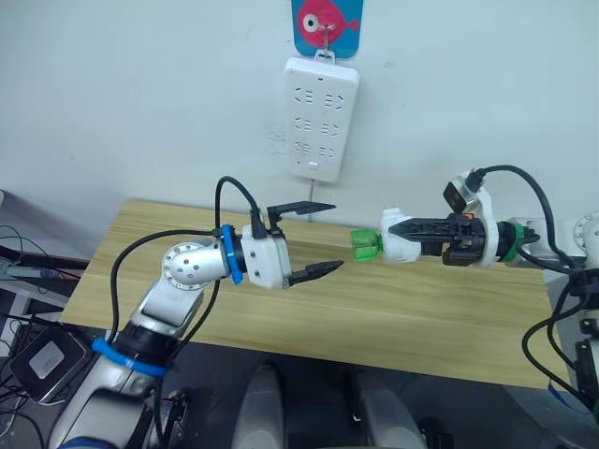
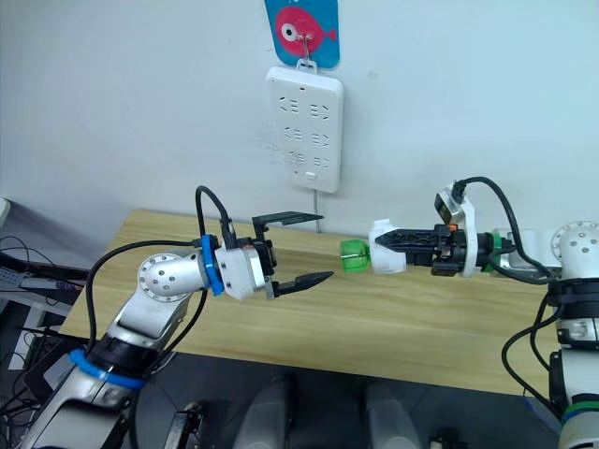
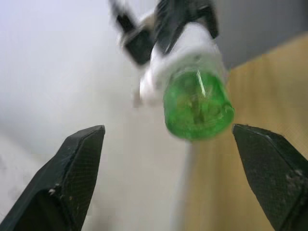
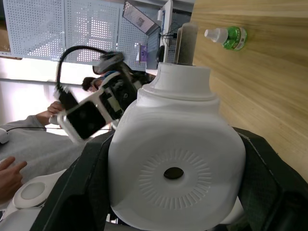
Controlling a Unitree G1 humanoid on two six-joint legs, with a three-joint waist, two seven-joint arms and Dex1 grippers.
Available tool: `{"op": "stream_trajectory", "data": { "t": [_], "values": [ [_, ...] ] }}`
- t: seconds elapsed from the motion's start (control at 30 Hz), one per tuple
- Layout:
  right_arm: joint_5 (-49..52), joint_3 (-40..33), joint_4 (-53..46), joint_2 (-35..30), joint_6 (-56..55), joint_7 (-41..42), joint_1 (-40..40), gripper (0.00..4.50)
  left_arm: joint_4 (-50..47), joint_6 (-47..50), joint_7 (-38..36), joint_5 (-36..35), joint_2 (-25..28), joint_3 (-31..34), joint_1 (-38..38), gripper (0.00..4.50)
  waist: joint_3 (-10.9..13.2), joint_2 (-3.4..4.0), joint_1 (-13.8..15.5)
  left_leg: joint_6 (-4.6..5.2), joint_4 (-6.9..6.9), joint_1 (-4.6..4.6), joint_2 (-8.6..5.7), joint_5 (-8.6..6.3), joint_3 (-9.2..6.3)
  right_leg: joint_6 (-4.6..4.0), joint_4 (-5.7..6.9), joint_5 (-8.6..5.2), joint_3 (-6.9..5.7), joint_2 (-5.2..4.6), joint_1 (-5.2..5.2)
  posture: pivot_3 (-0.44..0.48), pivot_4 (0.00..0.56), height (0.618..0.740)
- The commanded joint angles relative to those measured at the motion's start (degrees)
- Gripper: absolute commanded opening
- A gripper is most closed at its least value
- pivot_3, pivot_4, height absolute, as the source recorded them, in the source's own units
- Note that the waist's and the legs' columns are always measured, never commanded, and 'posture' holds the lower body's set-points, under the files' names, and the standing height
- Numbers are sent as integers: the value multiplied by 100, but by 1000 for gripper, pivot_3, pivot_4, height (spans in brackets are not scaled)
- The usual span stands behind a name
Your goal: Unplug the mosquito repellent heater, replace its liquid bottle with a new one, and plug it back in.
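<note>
My right gripper [image 1: 404, 230] is shut on the mosquito repellent heater [image 1: 393, 251], a rounded white unit with a round vent hole [image 4: 173, 173], held sideways in the air above the wooden table [image 1: 421, 318]. A green liquid bottle [image 1: 365, 244] sticks out of the heater toward my left arm. The left gripper [image 1: 337, 234] is open, its black fingers [image 3: 72, 178] spread wide just short of the bottle's green base [image 3: 197, 108] without touching it. Another green bottle with a white cap [image 4: 226, 37] lies on the table.
A long white power strip [image 1: 320, 117] hangs on the wall under a blue fish hook [image 1: 326, 23], above the table's far edge. A person's sleeve and hand [image 4: 19, 144] are in the right wrist view. Cables trail from both arms.
</note>
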Motion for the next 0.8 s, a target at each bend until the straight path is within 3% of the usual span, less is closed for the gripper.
{"op": "stream_trajectory", "data": {
  "t": [0.03,0.17,0.43,0.53,0.7,0.77,0.8],
  "values": [
    [135,-257,-69,13,100,22,-132,3035,605,-1382,548,948,-272,44,-237,4470,0,0,-2,1,0,-2,0,0,1,1,0,1,0,-1,0,19,252,740],
    [224,-272,-122,44,135,-36,-120,3035,1103,-1872,982,1536,-502,6,-439,4470,0,0,-4,3,0,-4,0,-1,-1,4,13,3,-5,-2,-6,19,252,740],
    [424,-270,-209,36,130,-158,-55,3035,1368,-2095,1551,1972,-627,-28,-636,4470,0,0,-17,3,4,-5,0,-1,-9,5,23,4,-10,-2,-7,5,247,740],
    [481,-248,-191,32,108,-193,-61,3035,1381,-2133,1652,1975,-592,-63,-656,3933,0,0,-25,3,5,-5,0,-1,-9,6,24,5,-10,-3,-6,4,250,740],
    [537,-231,-192,48,90,-234,-69,3035,1393,-1844,1556,1693,-545,-220,-617,2361,0,0,-37,3,4,-5,0,-1,-13,6,25,5,-15,-3,-6,6,252,740],
    [557,-226,-185,54,84,-236,-79,3035,1264,-1580,1365,1221,-530,-376,-590,2252,0,0,-45,3,5,-5,0,-1,-14,6,26,5,-15,-2,-6,5,254,740],
    [566,-221,-183,50,87,-229,-85,3035,1011,-1182,1005,521,-495,-599,-504,2252,0,0,-61,3,5,-5,0,-1,-14,6,26,5,-16,-2,-6,6,256,740]
  ]
}}
